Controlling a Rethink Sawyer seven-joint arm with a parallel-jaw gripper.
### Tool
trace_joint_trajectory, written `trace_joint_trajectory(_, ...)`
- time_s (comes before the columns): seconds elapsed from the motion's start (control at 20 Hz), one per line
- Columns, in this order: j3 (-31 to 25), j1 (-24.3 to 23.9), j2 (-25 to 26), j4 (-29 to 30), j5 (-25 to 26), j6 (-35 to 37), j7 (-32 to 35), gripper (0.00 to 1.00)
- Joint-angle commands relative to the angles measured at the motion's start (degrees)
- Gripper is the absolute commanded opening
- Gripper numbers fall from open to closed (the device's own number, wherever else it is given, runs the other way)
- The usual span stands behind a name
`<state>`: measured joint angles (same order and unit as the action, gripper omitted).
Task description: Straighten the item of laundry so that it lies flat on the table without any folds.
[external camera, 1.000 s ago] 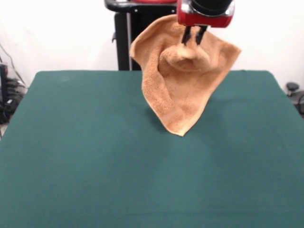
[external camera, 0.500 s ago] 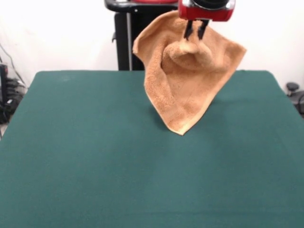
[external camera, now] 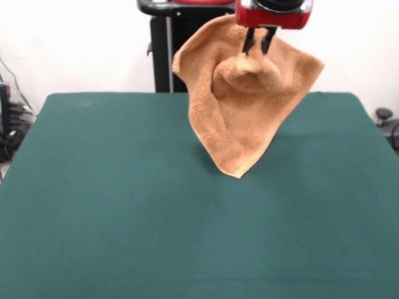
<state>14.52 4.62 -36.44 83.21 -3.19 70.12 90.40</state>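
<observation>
An orange-tan terry towel [external camera: 240, 106] hangs in the air from my gripper [external camera: 257, 50], which is shut on a bunched fold near the towel's middle. The towel drapes down in a rough triangle with its lowest corner [external camera: 235, 174] at or just above the dark green table [external camera: 124, 205], toward the far middle. Its upper corners flare out to the left and right of the gripper. The red gripper body sits at the top edge of the front view. No care label shows.
The robot's black pedestal [external camera: 165, 47] stands behind the table's far edge. Cables and dark equipment [external camera: 12, 124] lie off the left edge, and a small dark object [external camera: 386, 121] off the right edge.
The gripper has risen slightly with the towel over the last second; the towel's lowest corner stays at about the same spot.
</observation>
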Motion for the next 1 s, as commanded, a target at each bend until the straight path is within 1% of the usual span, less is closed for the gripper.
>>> trace_joint_trajectory(0.05,-2.6,0.5,7.8,-10.3,-1.1,12.2,18.7,0.00)
trace_joint_trajectory(0.2,-3.2,0.2,10.1,-15.4,-1.0,15.2,18.3,0.00)
trace_joint_trajectory(0.35,-3.5,0.1,13.3,-22.3,-0.4,20.4,18.1,0.00)
trace_joint_trajectory(0.4,-3.8,-0.1,14.7,-25.3,-0.3,22.6,18.0,0.00)
trace_joint_trajectory(0.55,-3.9,-0.3,17.8,-31.8,-0.2,27.7,18.1,0.00)
trace_joint_trajectory(0.7,-3.9,-0.6,21.4,-39.6,0.0,31.6,17.3,0.00)
trace_joint_trajectory(0.8,-3.5,-0.6,23.4,-43.7,-0.2,34.8,17.3,0.00)
trace_joint_trajectory(0.85,-3.4,-0.7,24.9,-47.1,0.0,36.6,16.8,0.00)
trace_joint_trajectory(1.0,-2.6,-1.1,28.5,-54.2,-0.5,41.0,16.9,0.00)
